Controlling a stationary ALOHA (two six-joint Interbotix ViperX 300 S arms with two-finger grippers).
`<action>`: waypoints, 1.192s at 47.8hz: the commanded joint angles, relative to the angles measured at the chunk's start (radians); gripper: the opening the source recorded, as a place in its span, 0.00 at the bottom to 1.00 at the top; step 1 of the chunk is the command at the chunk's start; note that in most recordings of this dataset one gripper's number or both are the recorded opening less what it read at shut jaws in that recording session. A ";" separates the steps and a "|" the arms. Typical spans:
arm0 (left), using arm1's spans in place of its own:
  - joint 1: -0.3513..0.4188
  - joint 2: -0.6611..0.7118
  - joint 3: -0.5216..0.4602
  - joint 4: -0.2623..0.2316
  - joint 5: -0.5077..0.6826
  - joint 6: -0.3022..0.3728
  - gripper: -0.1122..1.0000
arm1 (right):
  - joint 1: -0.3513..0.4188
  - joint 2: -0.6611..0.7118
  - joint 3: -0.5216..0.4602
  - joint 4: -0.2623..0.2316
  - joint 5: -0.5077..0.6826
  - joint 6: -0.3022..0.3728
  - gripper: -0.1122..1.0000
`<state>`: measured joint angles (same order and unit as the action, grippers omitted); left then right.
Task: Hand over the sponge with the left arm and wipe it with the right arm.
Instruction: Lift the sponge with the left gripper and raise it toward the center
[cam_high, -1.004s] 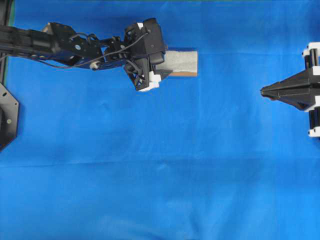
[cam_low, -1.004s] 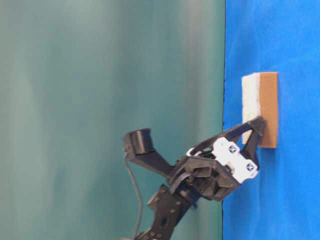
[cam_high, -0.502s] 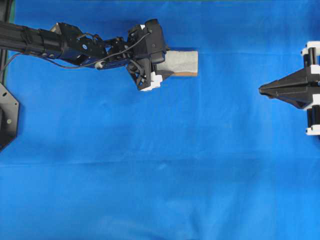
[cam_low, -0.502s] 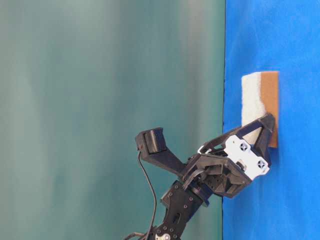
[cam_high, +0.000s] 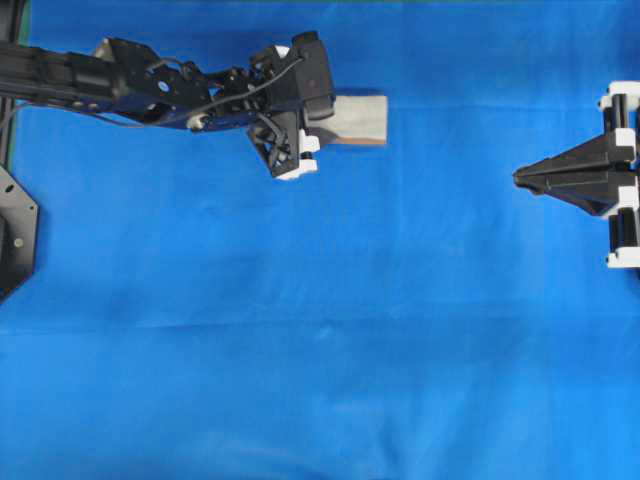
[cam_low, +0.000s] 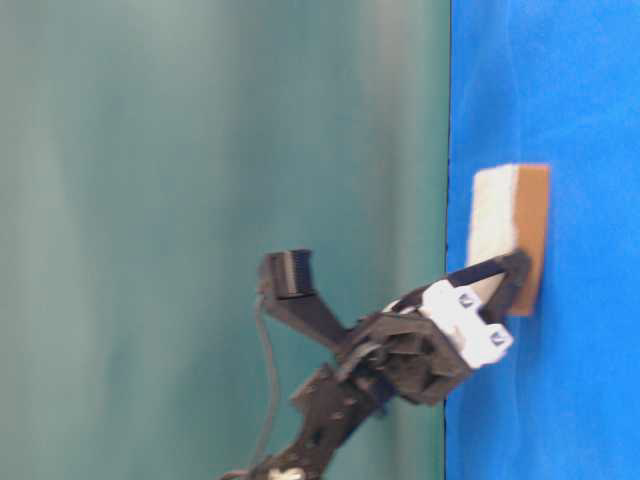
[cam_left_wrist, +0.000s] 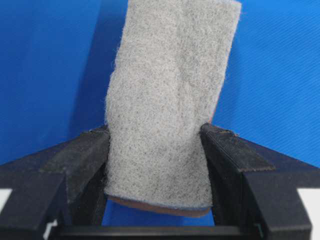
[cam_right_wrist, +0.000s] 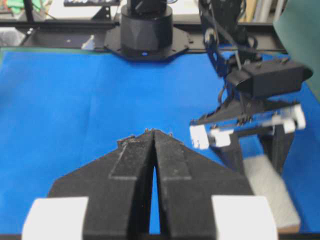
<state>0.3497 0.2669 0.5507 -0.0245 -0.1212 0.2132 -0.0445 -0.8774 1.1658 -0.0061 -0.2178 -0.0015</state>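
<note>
- Near the tabletop's far edge, the left tool (cam_high: 325, 122) clamps the sponge (cam_high: 358, 118) by its near end; long axis points toward the right tool (cam_high: 520, 177)
- Right tool closed tight, empty, well apart

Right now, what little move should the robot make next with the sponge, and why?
Probably lift it a little higher. The left hand has its fingers pressed against both sides of the sponge, which appears to be just off the blue cloth. The right hand waits shut, far off, so the sponge must rise before any handover.
</note>
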 joint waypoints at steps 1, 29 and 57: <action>-0.006 -0.089 0.006 -0.003 0.032 -0.006 0.53 | -0.005 0.006 -0.014 0.002 -0.011 0.002 0.12; -0.264 -0.380 0.066 -0.015 0.204 -0.144 0.53 | -0.035 0.051 -0.017 0.005 -0.025 0.003 0.12; -0.356 -0.383 0.077 -0.009 0.190 -0.238 0.53 | -0.029 0.149 -0.078 0.015 -0.031 0.046 0.12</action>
<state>-0.0077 -0.0920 0.6243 -0.0368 0.0782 -0.0261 -0.0782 -0.7486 1.1259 0.0046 -0.2362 0.0337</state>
